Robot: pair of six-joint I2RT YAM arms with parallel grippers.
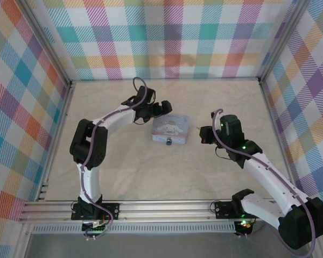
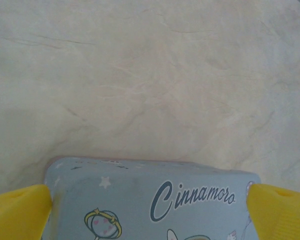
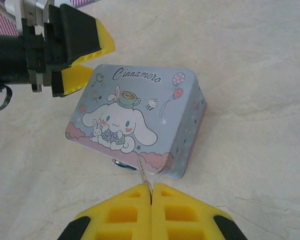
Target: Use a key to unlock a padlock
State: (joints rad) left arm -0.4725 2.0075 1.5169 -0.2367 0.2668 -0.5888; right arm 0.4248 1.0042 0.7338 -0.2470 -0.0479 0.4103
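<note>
The approach of key to lock is judged to be the step in hand. The right gripper point(image 3: 151, 200) is seen pressed shut on the key point(image 3: 144, 172), a thin metal sliver pinched at its near end and pointed toward the tin point(image 3: 140, 110). The padlock point(image 3: 122, 164) is found at the tin's near edge, on the side facing the right arm, and is only partly seen below the lid's rim. The key tip is held well away from the padlock, up in the air to the right of the tin.

At the tin's far end the left gripper point(image 2: 150, 215) is spread wide with nothing gripped, and one yellow fingertip point(image 2: 20, 212) is set at each side of the tin's short end. A bracing hold is judged to be prepared, but the tin is not yet clamped.

For the next move, the tin would need to be steadied between the left jaws. The key tip would then need to be shifted across to the keyhole and lined up before being pushed in and turned. The keyhole is too small to be made out, so fine alignment is called for.

One container is noted: the pale blue tin with the cartoon lid, laid flat on the table point(image 1: 140, 177). It is closed, so its contents cannot be told.
</note>
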